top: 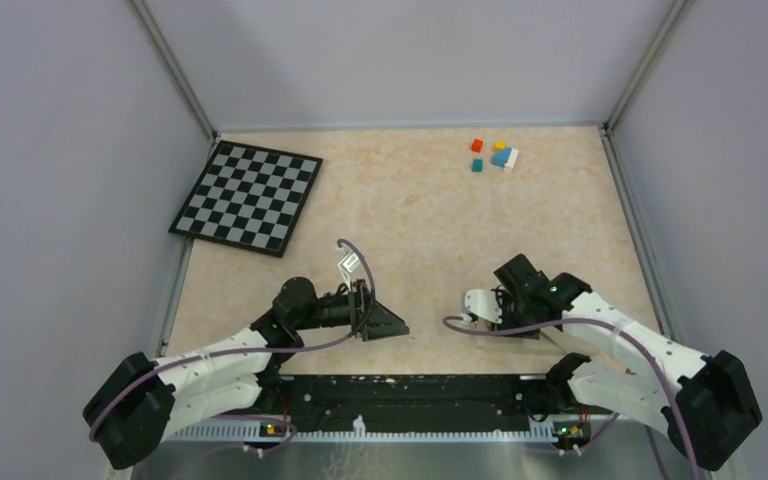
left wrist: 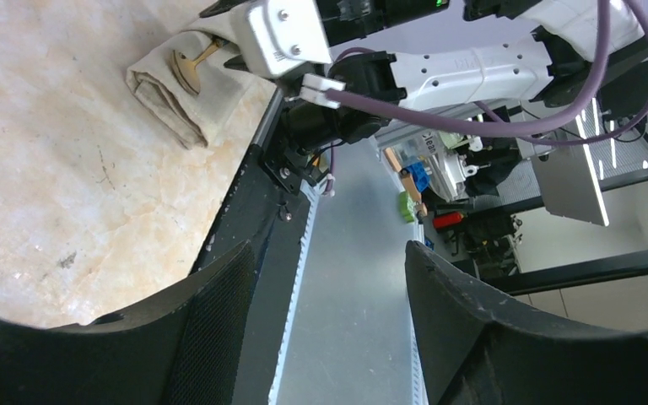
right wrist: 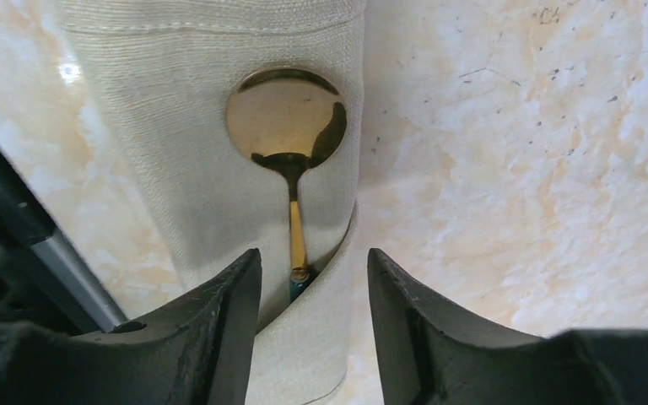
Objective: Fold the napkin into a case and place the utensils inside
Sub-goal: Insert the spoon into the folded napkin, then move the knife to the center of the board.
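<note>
Near the tabletop's (top: 410, 200) near edge, right of the middle, the napkin lies folded into a narrow case (right wrist: 186, 169), so I judge the task nearly finished. My right end effector (right wrist: 314, 278) hangs over it, jaws apart, gripping nothing. My left end effector (left wrist: 329, 261) is also apart and empty. A spoon (right wrist: 285, 114) has its handle tucked into the fold. I cannot see any other utensils.

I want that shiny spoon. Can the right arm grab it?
Probably yes. The right gripper is open just above the spoon, its stem bare between the jaws; only the handle end is tucked into the napkin.
</note>
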Controlling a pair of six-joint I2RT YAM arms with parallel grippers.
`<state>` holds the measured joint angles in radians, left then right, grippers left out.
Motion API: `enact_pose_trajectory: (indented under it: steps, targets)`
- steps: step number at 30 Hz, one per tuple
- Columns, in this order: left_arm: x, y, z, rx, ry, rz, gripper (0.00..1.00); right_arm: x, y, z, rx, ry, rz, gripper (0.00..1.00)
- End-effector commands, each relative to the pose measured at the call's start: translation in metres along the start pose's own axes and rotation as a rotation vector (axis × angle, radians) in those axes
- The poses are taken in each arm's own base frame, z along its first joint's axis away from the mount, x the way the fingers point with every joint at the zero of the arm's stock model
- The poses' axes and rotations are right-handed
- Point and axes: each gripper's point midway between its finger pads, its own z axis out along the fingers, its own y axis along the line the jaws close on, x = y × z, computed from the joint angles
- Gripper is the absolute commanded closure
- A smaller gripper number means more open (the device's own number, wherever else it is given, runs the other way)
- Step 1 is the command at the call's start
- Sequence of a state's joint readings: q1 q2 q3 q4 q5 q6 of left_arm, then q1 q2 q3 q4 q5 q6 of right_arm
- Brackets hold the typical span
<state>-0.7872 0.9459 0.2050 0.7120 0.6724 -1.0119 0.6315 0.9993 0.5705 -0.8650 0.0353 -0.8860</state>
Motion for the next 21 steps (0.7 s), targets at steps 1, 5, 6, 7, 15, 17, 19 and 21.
enact_pose_trajectory:
  steps: [1,5,6,7,15,17,19,21]
  targets:
    - [-0.002,0.003,-0.004,-0.062,-0.012,-0.007,0.27,-0.022,-0.008,-0.030,0.034,-0.123,0.036,0.50]
    - [-0.007,0.020,-0.013,-0.243,-0.031,-0.084,0.17,-0.057,-0.019,-0.071,0.075,-0.272,0.089,0.48]
    - [-0.009,0.028,-0.018,-0.325,-0.044,-0.113,0.15,-0.068,-0.024,-0.085,0.092,-0.322,0.111,0.46]
    - [-0.012,0.039,-0.026,-0.428,-0.068,-0.136,0.14,-0.079,-0.028,-0.097,0.102,-0.371,0.141,0.35]
    - [-0.032,0.077,-0.133,-1.232,-0.074,-0.208,0.02,-0.163,-0.049,-0.155,0.023,-0.653,0.470,0.15]
    - [-0.037,0.082,-0.162,-1.405,-0.049,-0.272,0.02,-0.175,-0.053,-0.165,0.003,-0.702,0.563,0.15]
    - [-0.044,0.088,-0.193,-1.540,-0.064,-0.349,0.02,-0.181,-0.059,-0.172,0.015,-0.743,0.654,0.15]
    - [-0.055,0.098,-0.216,-1.609,-0.115,-0.381,0.02,-0.185,-0.059,-0.177,0.003,-0.795,0.727,0.15]
